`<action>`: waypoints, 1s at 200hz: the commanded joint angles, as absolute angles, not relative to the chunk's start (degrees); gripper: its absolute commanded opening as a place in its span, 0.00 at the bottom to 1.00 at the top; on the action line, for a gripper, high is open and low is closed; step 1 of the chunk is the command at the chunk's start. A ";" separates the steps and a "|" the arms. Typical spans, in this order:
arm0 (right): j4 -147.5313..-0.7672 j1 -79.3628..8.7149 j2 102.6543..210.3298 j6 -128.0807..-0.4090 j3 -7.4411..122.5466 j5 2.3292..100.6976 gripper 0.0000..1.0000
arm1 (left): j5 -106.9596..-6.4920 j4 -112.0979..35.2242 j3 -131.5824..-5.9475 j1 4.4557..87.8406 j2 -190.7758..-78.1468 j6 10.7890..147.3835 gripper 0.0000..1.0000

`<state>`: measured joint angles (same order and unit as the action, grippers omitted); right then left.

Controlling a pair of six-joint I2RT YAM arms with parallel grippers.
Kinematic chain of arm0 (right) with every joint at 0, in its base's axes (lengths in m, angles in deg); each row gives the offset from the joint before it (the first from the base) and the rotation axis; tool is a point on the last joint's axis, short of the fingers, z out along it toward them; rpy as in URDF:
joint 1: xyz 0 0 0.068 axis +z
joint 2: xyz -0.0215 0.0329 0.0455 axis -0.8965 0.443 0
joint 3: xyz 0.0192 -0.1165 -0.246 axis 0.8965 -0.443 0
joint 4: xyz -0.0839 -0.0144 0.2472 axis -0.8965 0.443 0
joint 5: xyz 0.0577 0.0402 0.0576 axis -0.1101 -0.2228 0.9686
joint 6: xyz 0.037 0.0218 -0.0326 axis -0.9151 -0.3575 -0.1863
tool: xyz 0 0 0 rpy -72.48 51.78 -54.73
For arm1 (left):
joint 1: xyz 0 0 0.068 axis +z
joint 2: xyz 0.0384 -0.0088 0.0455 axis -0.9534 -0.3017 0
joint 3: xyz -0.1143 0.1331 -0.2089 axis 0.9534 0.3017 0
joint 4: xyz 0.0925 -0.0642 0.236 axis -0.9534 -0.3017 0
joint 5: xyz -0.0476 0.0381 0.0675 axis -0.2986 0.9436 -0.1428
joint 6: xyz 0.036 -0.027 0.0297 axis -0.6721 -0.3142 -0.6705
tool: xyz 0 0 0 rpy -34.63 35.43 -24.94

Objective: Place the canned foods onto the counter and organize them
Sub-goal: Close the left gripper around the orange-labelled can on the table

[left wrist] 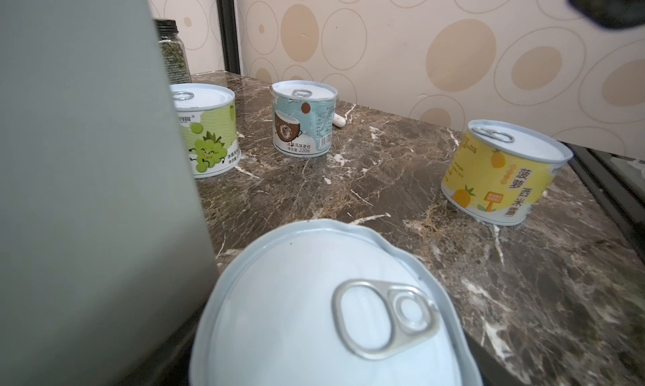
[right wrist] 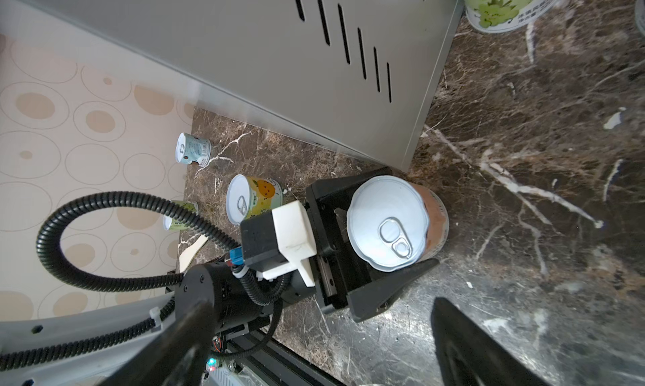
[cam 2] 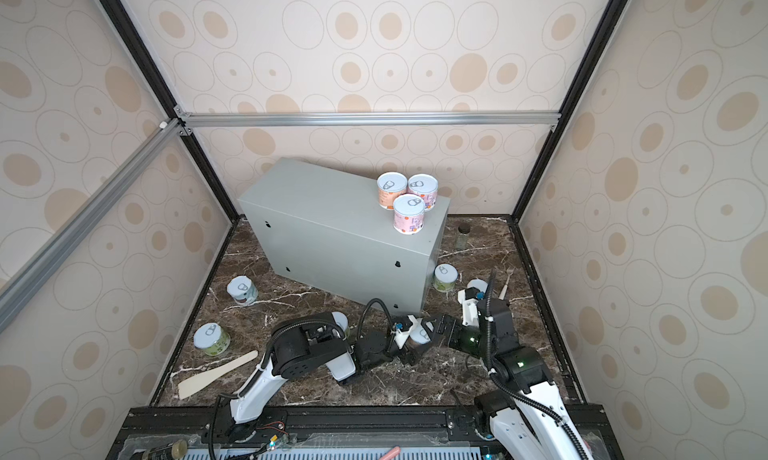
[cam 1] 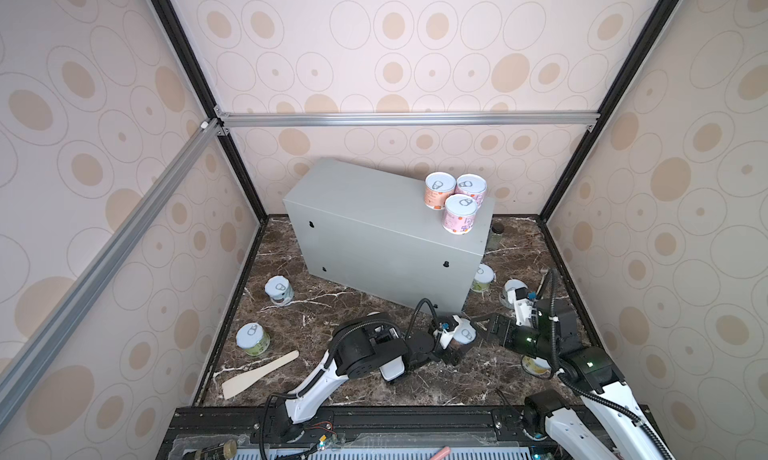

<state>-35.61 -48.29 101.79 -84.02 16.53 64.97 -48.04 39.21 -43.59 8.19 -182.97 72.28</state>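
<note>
The left gripper (right wrist: 408,218) straddles the orange can (cam 1: 465,334), clamp unclear; the right gripper (cam 1: 485,328), at three o'clock, gapes wide; a skewed squeeze could topple the can.

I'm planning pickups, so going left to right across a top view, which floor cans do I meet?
Leftmost green can → pale teal can → orange can → green can beside the counter (counter) → half-hidden teal can.

Wooden spatula (cam 2: 218,372) front-left; dark-lidded glass jar (cam 2: 464,235) back-right; pale fork (cam 2: 506,285) right.
</note>
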 commanded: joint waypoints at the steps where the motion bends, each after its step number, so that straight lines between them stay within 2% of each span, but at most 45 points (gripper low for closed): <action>1: -33.77 -48.05 101.27 -84.12 18.40 64.23 0.99 | -46.93 39.51 -46.62 7.95 -184.23 71.32 0.85; 105: -31.90 -48.00 99.16 -83.51 19.03 63.81 0.99 | -47.35 38.64 -46.25 7.50 -183.27 71.53 0.72; 200: -28.85 -48.05 99.63 -81.88 23.06 62.67 0.99 | -47.58 34.24 -40.72 6.69 -172.94 73.94 0.71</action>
